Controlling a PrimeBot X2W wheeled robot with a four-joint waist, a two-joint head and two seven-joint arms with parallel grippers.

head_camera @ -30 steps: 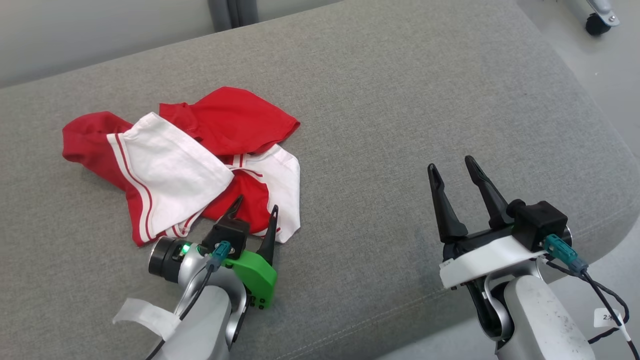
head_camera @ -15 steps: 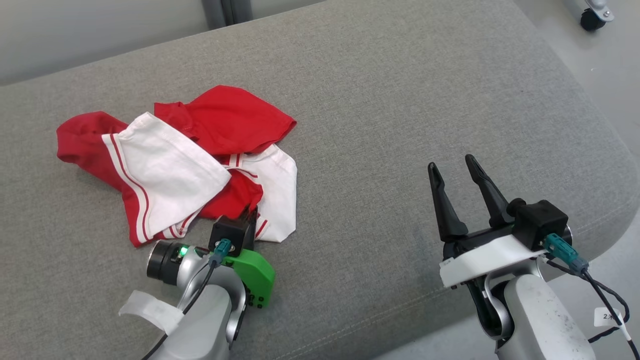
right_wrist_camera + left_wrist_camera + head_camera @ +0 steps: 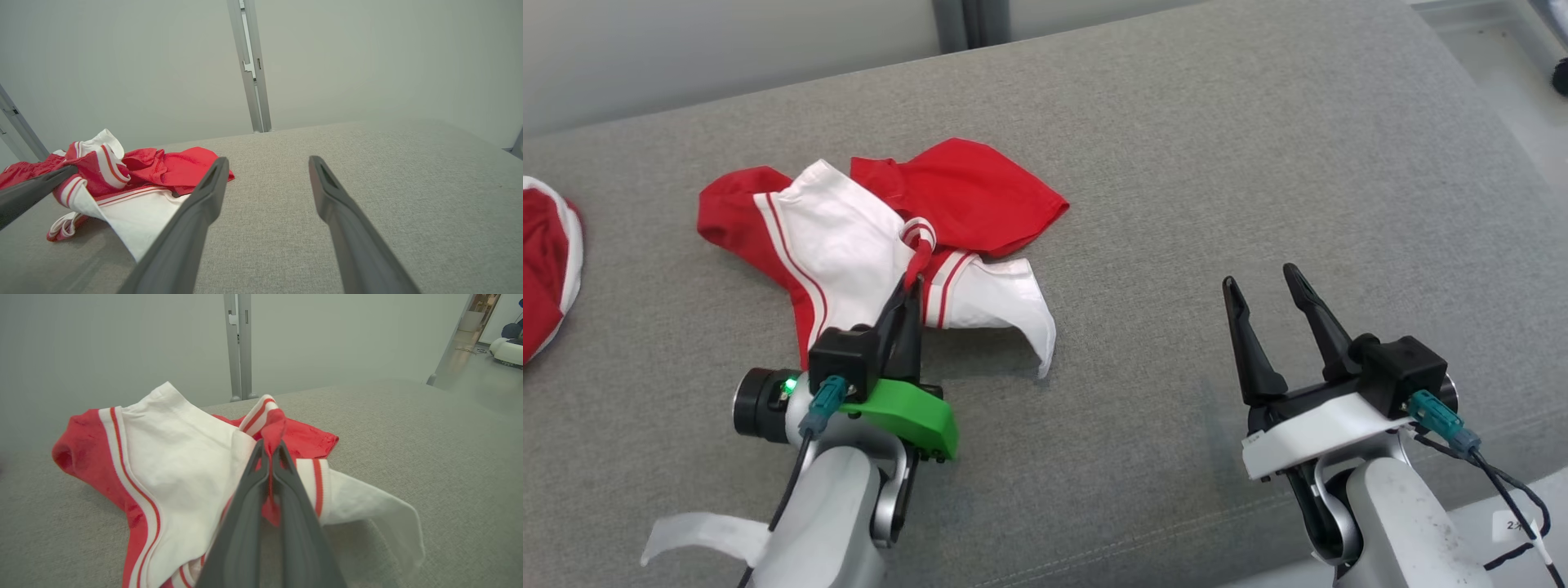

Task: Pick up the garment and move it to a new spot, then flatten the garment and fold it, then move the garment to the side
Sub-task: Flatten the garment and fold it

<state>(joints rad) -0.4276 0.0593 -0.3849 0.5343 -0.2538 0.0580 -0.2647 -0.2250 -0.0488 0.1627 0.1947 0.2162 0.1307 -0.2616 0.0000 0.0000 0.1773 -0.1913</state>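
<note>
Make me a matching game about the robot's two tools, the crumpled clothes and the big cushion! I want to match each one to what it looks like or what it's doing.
Things
1. left tool
2. right tool
3. garment
4. grey cushion

Places and states
A. open, holding nothing
B. red and white, crumpled in a heap
C. shut, pinching a fold of cloth
D. underneath everything else

Right pairs: 1-C, 2-A, 3-B, 4-D
</note>
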